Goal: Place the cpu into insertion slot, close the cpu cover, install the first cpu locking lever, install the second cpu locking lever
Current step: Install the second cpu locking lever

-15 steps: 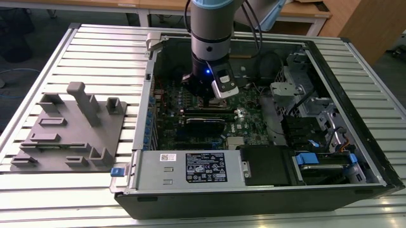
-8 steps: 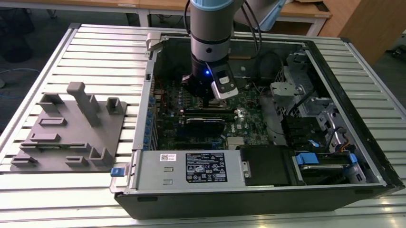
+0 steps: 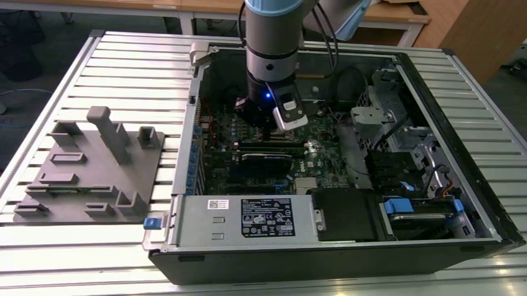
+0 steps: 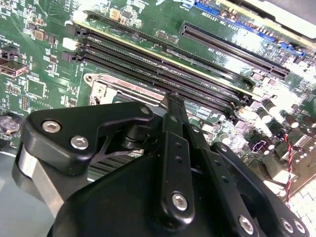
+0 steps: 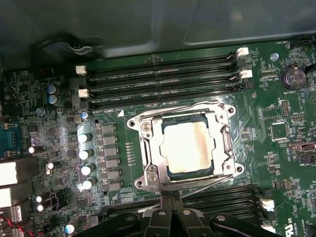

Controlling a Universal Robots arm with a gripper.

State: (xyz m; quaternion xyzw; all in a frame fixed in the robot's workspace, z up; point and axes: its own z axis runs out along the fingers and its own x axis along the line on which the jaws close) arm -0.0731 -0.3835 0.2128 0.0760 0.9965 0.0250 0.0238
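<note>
Here we see the arm reaching down into the open computer case (image 3: 461, 234), with its pincer (image 3: 265, 123) low over the green motherboard (image 3: 247, 166). In the first wrist view the cpu (image 5: 188, 146) sits flat in the insertion slot (image 5: 170, 174), its pale silver top showing through the cut-out of the cpu cover (image 5: 152, 148), which lies down flat over it. The thin wire levers run along the edges of that frame (one along the side toward the memory slots (image 5: 163, 84), one along the side toward the pincer); we cannot tell whether they are latched.

The pincer (image 5: 170, 197) shows in the first wrist view just beside the frame's near edge, its two black fingers pressed together into a narrow point with nothing between them. In the second wrist view the same fingertips (image 4: 174, 98) come down beside the silver rim of the socket, next to the long black memory slots (image 4: 163, 69); whether the tip touches the lever wire there we cannot tell.

Outside the case, on the slatted table (image 3: 123, 55), a grey plastic fixture (image 3: 86, 172) stands toward the exterior view's left, well apart from the arm.
</note>
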